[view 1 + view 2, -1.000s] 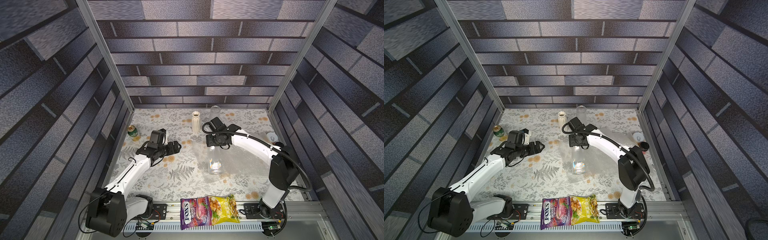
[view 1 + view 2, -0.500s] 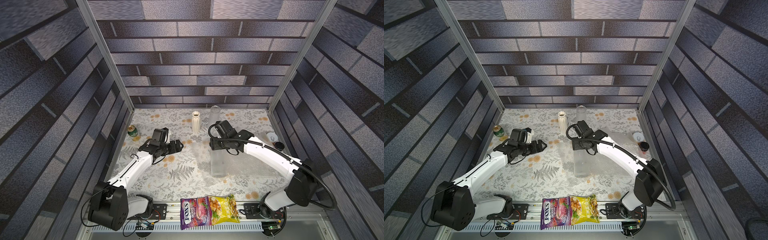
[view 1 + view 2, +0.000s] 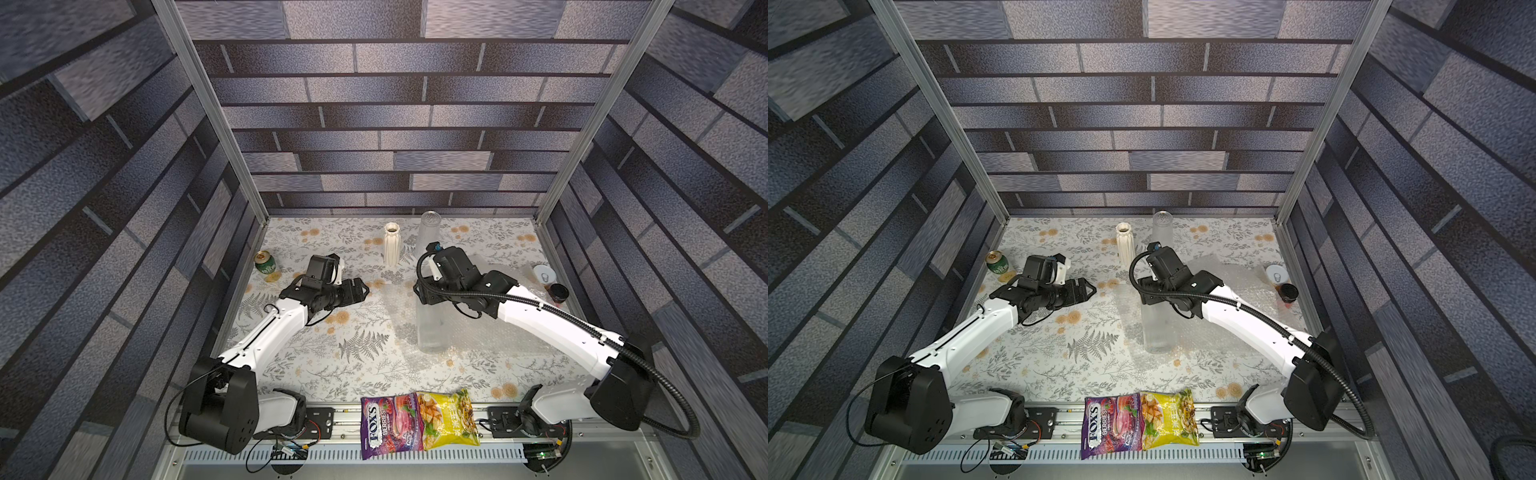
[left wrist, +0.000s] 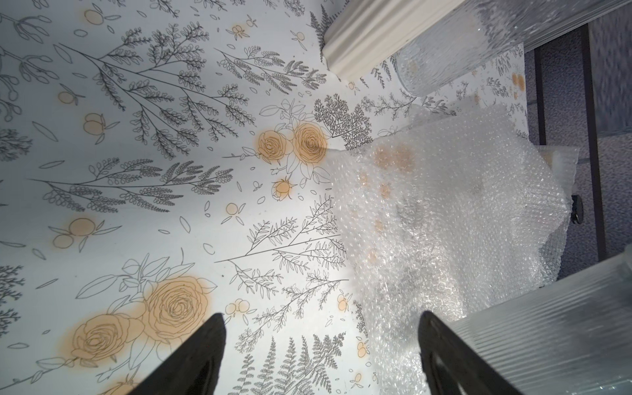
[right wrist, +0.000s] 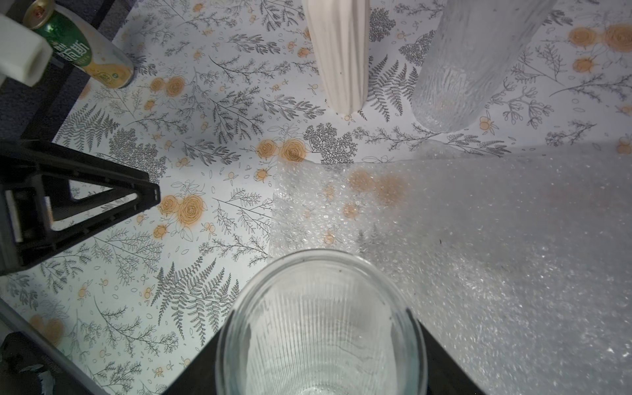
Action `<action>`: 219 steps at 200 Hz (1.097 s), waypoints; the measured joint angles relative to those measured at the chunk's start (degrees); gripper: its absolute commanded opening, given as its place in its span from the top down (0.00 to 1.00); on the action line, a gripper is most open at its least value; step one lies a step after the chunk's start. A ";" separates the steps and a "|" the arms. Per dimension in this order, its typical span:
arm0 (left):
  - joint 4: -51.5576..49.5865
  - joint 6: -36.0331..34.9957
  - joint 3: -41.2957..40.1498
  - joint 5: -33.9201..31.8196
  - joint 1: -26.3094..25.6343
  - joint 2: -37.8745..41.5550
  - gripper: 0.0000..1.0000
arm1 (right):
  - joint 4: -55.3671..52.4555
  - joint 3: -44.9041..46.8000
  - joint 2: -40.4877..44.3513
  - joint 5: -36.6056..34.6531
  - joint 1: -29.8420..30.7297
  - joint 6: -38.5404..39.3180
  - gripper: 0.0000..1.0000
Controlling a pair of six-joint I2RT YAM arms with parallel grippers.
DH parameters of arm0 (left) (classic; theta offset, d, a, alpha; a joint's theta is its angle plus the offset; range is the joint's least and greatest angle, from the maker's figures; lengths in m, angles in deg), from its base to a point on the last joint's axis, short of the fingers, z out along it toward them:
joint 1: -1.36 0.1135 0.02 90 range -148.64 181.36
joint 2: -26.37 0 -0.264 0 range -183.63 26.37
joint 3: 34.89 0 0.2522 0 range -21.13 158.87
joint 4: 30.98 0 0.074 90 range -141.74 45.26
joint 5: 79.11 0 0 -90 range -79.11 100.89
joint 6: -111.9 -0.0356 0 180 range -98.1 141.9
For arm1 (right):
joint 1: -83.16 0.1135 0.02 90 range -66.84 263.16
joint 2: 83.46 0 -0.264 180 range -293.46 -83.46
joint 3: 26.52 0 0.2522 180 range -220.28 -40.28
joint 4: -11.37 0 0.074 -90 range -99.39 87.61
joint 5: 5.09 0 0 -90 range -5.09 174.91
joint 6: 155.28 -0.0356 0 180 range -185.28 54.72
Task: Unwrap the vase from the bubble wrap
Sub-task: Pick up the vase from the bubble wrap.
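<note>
Though floral, tabletop point(image 3: 332, 374) within brick-print walls point(image 3: 415, 124)

The right arm has folded lower, its elbow swinging out toward the tabletop's near right corner, while the right gripper point(image 3: 428, 293) edged slightly toward the near edge at the top of the glass vase point(image 3: 432, 328), and the left gripper point(image 3: 363, 291) crept a little nearer the bubble wrap point(image 3: 486, 340).

Bright, even light from above.
You get soft shadows on the table point(image 3: 374, 374); the bubble wrap point(image 5: 513, 212) near your right wrist camera looks hazy and glinting.
</note>
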State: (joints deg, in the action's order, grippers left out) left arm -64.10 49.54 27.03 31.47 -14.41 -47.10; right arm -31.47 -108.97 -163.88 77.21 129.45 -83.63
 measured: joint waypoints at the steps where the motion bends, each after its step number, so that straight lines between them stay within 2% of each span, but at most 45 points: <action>1: 0.00 0.02 0.00 0.00 0.00 0.00 0.11 | 0.13 0.07 0.04 0.00 0.11 0.04 0.57; 31: -0.44 0.90 0.02 -0.57 0.96 0.02 0.12 | 6.36 1.05 0.46 -0.66 2.82 3.21 0.57; 65: -1.29 2.93 -0.02 -1.62 4.96 0.04 0.13 | 13.22 1.79 0.15 -0.85 4.72 6.34 0.57; 101: -1.33 4.52 -1.86 -2.62 8.28 1.75 0.13 | 21.22 0.11 -5.11 0.13 4.87 9.38 0.57; 142: -1.27 5.68 -3.89 -2.62 10.91 3.52 0.13 | 26.56 -7.06 -15.76 3.10 4.87 13.20 0.57; 219: -1.22 5.86 -5.22 -2.62 14.10 4.81 0.13 | 32.68 -24.17 -30.51 8.83 4.87 19.06 0.57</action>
State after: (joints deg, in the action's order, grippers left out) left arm -65.32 55.40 21.81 28.85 -0.32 -42.29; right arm 1.21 -133.14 -194.39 86.04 134.32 -64.57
